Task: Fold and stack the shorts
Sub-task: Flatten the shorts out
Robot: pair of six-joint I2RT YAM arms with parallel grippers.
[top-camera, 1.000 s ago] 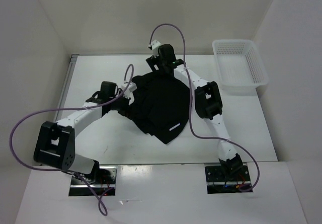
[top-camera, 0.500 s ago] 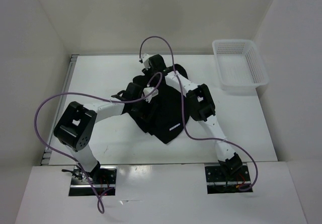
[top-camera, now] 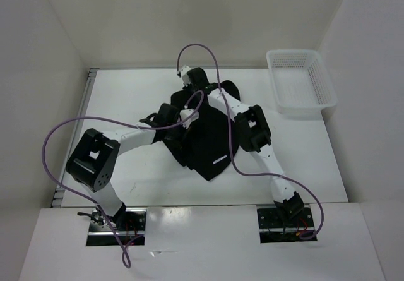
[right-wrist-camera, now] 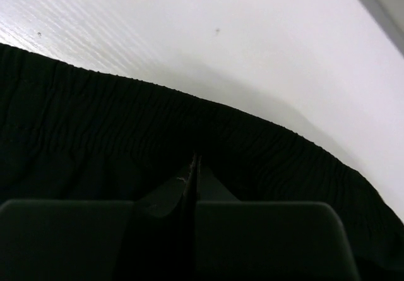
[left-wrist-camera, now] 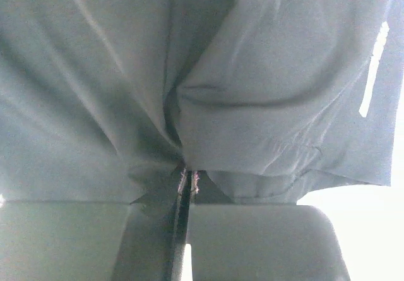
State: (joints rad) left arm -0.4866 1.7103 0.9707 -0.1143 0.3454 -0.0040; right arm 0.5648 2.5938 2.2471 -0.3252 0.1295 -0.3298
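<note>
The black shorts point(top-camera: 211, 139) lie crumpled in the middle of the white table point(top-camera: 126, 91), with a small pale mark point(top-camera: 219, 159) near their front corner. My left gripper point(top-camera: 172, 118) sits at their left edge. In the left wrist view it point(left-wrist-camera: 187, 177) is shut, and the shorts' cloth point(left-wrist-camera: 252, 104) puckers toward its tips. My right gripper point(top-camera: 188, 91) is at the shorts' far edge. In the right wrist view it point(right-wrist-camera: 194, 161) is shut on the ribbed waistband point(right-wrist-camera: 95, 123).
A white mesh basket point(top-camera: 328, 91) stands at the table's back right corner. White walls close in the table at the back and both sides. Purple cables loop over both arms above the shorts.
Both grippers went from open to shut. The left gripper moved right onto the shorts' left edge, and the right gripper shifted down onto the waistband.
</note>
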